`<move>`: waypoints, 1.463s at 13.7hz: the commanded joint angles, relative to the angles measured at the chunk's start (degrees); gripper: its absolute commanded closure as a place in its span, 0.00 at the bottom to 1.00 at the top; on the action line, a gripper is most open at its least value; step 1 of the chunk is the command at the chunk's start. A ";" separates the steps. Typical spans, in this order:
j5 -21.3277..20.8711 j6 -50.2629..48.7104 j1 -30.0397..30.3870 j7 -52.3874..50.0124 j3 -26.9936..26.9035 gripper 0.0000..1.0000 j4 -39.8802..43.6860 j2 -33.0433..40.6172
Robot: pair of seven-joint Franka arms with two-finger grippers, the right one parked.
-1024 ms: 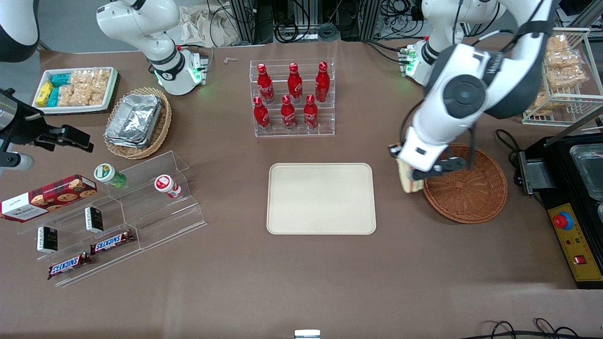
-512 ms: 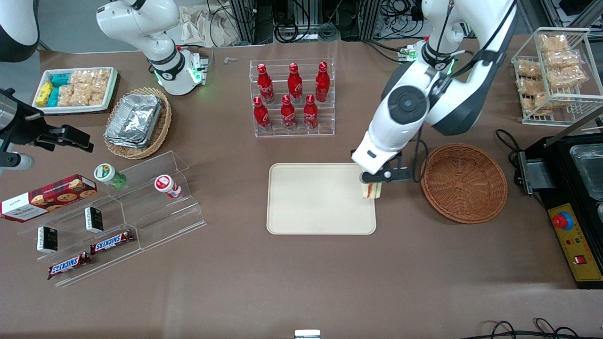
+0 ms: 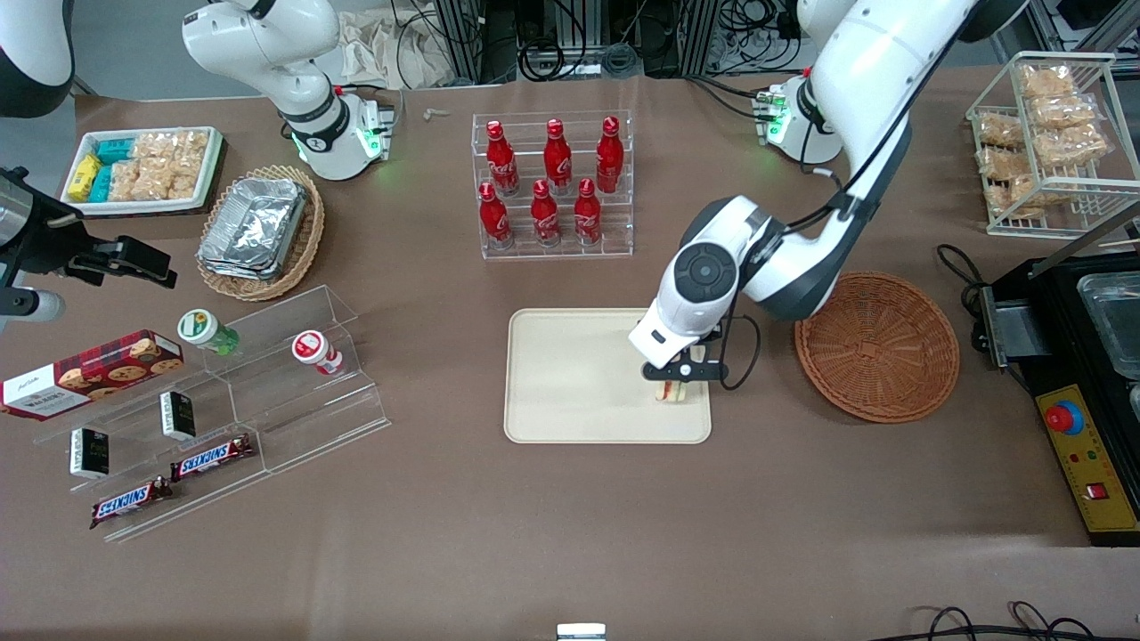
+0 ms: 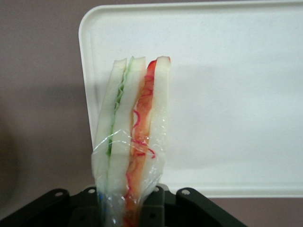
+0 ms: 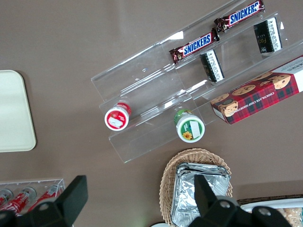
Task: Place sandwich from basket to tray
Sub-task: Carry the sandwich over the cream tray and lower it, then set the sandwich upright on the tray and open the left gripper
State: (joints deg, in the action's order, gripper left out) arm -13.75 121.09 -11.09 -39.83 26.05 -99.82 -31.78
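Observation:
My gripper [image 3: 674, 377] hangs low over the cream-beige tray [image 3: 570, 383], near the tray's edge closest to the basket, and is shut on the sandwich [image 3: 673, 392]. The wrist view shows the plastic-wrapped sandwich [image 4: 132, 137] pinched between the black fingers [image 4: 161, 208], its white bread with green and orange-red filling pointing out over the tray [image 4: 236, 94]. The round reddish-brown wicker basket [image 3: 877, 347] sits beside the tray toward the working arm's end, with nothing in it.
A clear rack of red bottles [image 3: 552, 182] stands farther from the front camera than the tray. Acrylic steps with snacks [image 3: 205, 401], a tan basket of foil containers [image 3: 258, 231] and a white snack tray [image 3: 142, 169] lie toward the parked arm's end. A black machine [image 3: 1078, 374] sits beside the basket.
My gripper carried the sandwich from above the basket's rim across to the tray and has come down lower over the tray's surface.

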 commanded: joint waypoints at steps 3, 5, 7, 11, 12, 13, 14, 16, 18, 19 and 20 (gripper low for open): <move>-8.83 4.84 -0.25 -5.34 -0.04 1.00 -0.37 -4.95; -8.93 8.18 0.02 -5.17 -0.65 1.00 -2.13 -5.57; -8.93 8.72 0.11 -4.65 -0.92 0.81 -2.66 -5.58; -8.93 8.37 0.02 -4.29 -0.92 0.00 -1.96 -5.40; -8.93 8.20 -0.33 -4.38 -0.83 0.00 -1.87 -4.88; -8.93 8.11 -0.16 -4.38 -0.83 0.00 -1.87 -4.44; -8.84 7.76 0.02 -4.38 -0.74 0.00 -1.96 -3.13; -8.67 2.52 -0.42 -4.21 -0.57 0.00 -2.14 1.60; -7.53 -4.61 0.19 -3.07 0.40 0.00 -0.39 5.48; -5.61 -5.68 0.37 -2.71 0.49 0.00 0.14 7.85; -3.24 -5.87 0.98 -1.67 0.23 0.00 0.15 10.57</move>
State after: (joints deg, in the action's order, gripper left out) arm -20.10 117.54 -11.02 -43.22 26.21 -99.04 -27.21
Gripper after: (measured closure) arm 0.000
